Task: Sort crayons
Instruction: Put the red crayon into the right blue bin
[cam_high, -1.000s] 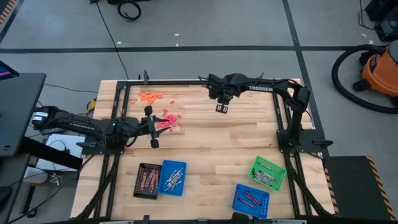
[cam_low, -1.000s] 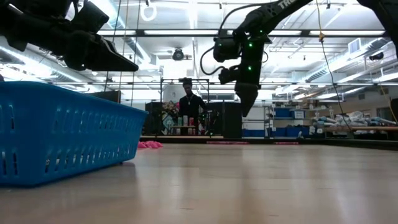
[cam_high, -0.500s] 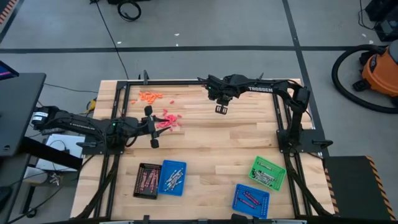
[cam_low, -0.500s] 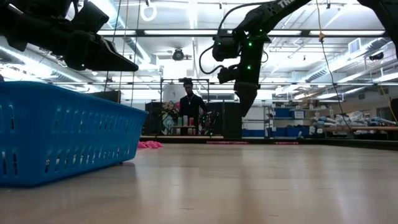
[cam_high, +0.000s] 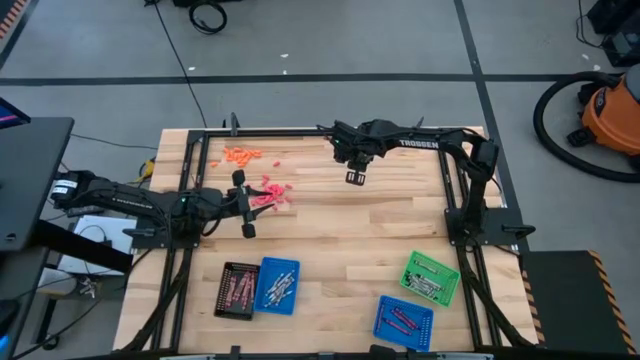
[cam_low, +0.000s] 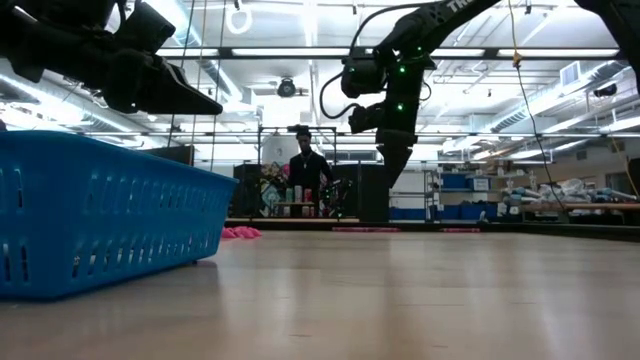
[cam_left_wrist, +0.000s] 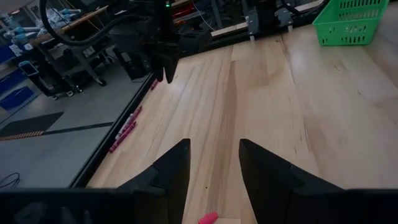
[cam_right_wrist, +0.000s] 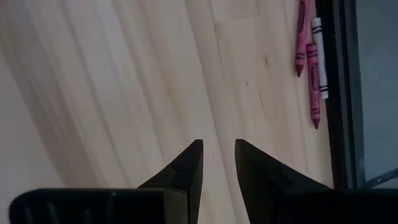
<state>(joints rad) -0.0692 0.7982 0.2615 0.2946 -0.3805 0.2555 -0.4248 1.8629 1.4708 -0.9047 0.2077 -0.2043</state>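
Right gripper shifted slightly, crayons lying parallel along table edge

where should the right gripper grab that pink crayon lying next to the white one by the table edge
Take the pink crayon across its middle, coming straight down from above: it lies flat on the table. It sits close beside the white crayon, so the right gripper, open and empty, should probably straddle it narrowly.

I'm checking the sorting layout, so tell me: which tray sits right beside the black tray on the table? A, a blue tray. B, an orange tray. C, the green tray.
A: in the high view the black tray sits side by side with a blue tray, while the green tray lies far off toward the right arm's side.
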